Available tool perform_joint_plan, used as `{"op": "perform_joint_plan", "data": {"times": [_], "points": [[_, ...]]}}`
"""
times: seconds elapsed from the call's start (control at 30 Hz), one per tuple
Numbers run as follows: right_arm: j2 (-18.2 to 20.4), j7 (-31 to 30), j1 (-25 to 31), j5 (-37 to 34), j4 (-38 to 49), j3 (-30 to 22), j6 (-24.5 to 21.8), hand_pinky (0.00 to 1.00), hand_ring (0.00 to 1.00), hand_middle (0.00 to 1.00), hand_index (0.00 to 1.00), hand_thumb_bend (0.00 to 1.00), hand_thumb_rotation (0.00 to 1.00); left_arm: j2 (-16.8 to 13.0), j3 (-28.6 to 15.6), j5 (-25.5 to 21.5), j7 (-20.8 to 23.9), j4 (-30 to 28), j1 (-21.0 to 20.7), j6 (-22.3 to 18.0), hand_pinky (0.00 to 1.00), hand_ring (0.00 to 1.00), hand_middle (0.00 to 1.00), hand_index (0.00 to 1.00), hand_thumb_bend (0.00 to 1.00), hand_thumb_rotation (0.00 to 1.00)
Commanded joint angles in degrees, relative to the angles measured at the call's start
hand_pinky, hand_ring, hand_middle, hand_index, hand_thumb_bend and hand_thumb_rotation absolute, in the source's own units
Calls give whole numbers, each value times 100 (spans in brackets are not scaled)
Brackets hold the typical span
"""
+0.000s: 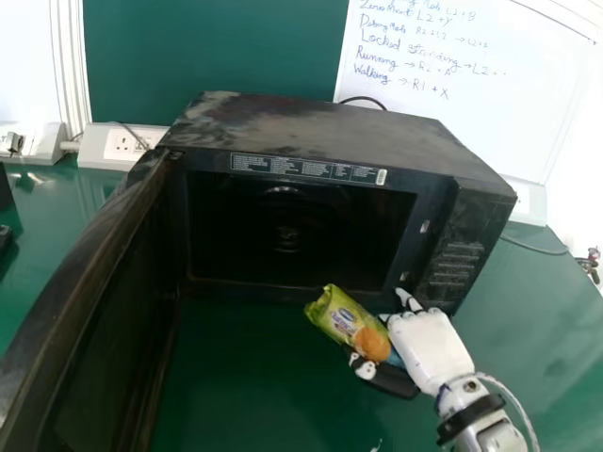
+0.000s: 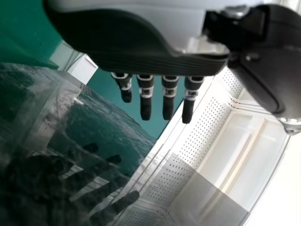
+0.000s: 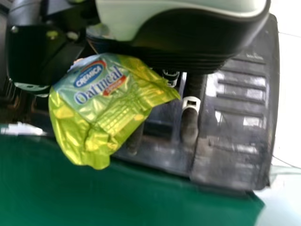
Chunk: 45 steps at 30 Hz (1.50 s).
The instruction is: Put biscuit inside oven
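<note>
The right hand [image 1: 429, 348] is in the head view's lower right, clamped on the biscuit [image 1: 349, 325] between thumb and fingers. The right wrist view adds what the head view does not: fingers behind the packet and a broad printed face with creased green wrapping. The biscuit is outside the oven [image 1: 301, 127], before the lower right part of its opening; contact with the frame cannot be determined. Its long axis slants; the free end points left and away toward the opening, the other end lies at the hand.

The left wrist view records the left hand [image 2: 136, 59], fingers straight and slightly apart, beside a glossy dark panel [image 2: 110, 129] that mirrors it.

The door [image 1: 113, 320] stands open on the oven's left. The oven rests on the green table [image 1: 254, 386]. Beyond are a socket box [image 1: 99, 146] and a written board [image 1: 452, 113].
</note>
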<state>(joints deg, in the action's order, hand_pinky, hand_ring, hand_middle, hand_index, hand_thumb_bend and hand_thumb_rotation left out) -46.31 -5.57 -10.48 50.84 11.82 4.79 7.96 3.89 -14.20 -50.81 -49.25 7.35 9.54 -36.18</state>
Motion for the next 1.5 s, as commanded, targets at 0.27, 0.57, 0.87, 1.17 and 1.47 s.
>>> {"op": "perform_joint_plan", "data": {"times": [0.27,0.57,0.87,1.17,1.47], "points": [[519,-128,-577,212,-200,367,-46,19,29,40,51,52,0,555,194,-20,-64,75,57,104,87,92,95,91,92,65],[869,-124,-1024,280,-506,572,-102,20,30,40,51,53,0,575,247,69,43,42,86,63,87,91,94,91,92,66],[1090,-187,-1492,263,-929,709,-203,23,32,40,52,52,0,570,277,77,-12,60,116,4,88,92,95,92,92,67],[1284,66,-1955,330,-1513,876,-218,22,32,40,52,52,0,580,331,44,-23,42,136,20,87,92,95,92,92,67],[1518,236,-2646,382,-2276,1119,-262,20,30,40,51,53,0,582,349,-23,-94,50,127,31,88,92,96,93,91,67]]}}
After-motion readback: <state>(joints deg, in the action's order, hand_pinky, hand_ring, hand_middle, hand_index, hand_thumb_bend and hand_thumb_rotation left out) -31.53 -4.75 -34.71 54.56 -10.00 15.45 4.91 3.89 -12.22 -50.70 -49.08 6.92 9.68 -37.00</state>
